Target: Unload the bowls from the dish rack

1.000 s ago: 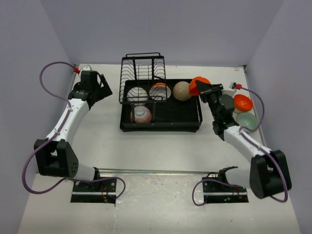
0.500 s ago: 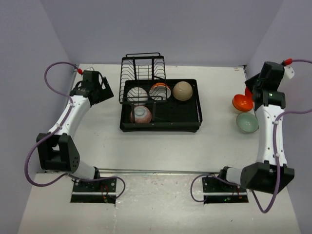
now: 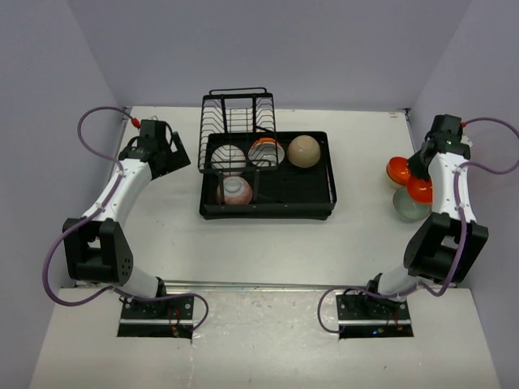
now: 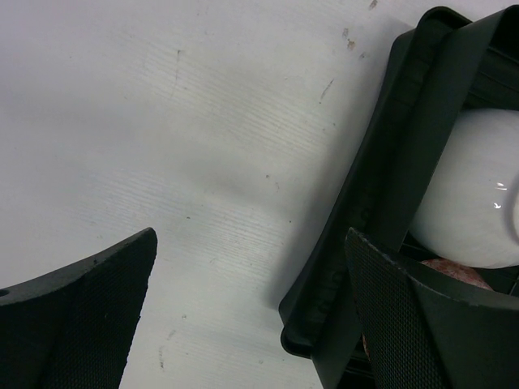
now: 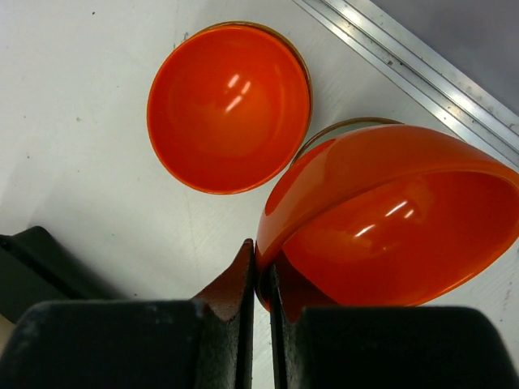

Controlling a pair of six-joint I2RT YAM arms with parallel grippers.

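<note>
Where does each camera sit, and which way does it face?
Top external: above, behind the bases, looking down on table, dish rack, both arms.
Left wrist: on left arm, looking down past open left end effector at rack corner.
Right wrist: on right arm, down past right end effector pinching orange bowl.
Shared: top and left wrist both see the rack.

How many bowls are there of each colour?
Orange bowls: 2
Orange-and-white bowl: 1
White bowl: 1
Beige bowls: 2
Pink speckled bowl: 1
Pale green bowl: 1
Total: 8
</note>
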